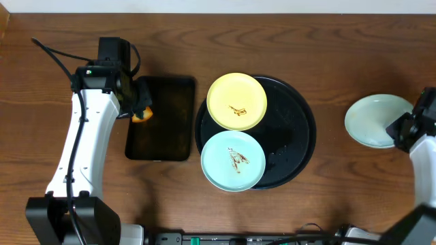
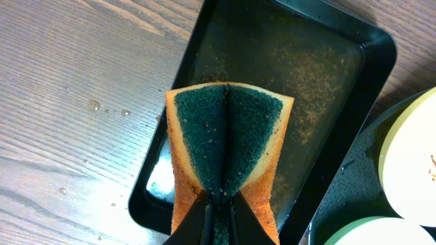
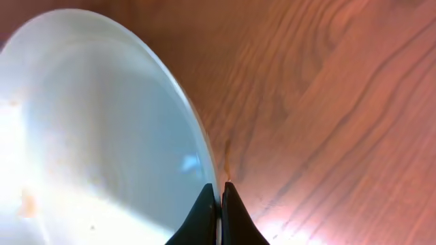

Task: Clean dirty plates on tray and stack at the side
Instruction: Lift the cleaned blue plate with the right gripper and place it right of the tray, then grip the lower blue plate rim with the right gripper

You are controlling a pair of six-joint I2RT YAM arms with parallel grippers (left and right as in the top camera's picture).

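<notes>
A pale yellow plate [image 1: 236, 101] and a pale mint-blue plate [image 1: 233, 160], both with brown smears, lie on the left part of the round black tray [image 1: 294, 129]. A second mint-blue plate [image 1: 372, 120] is at the right over the bare wood; my right gripper [image 1: 403, 131] is shut on its rim [image 3: 197, 136]. My left gripper [image 1: 139, 107] is shut on a folded orange sponge with a green scouring face [image 2: 227, 139], held over the left edge of the rectangular black tray [image 2: 340, 68].
The small rectangular black tray [image 1: 162, 117] lies left of the round tray and is speckled with wet grit. Water drops [image 2: 95, 105] sit on the wood beside it. Bare wood-grain tabletop [image 3: 327, 102] surrounds the right plate.
</notes>
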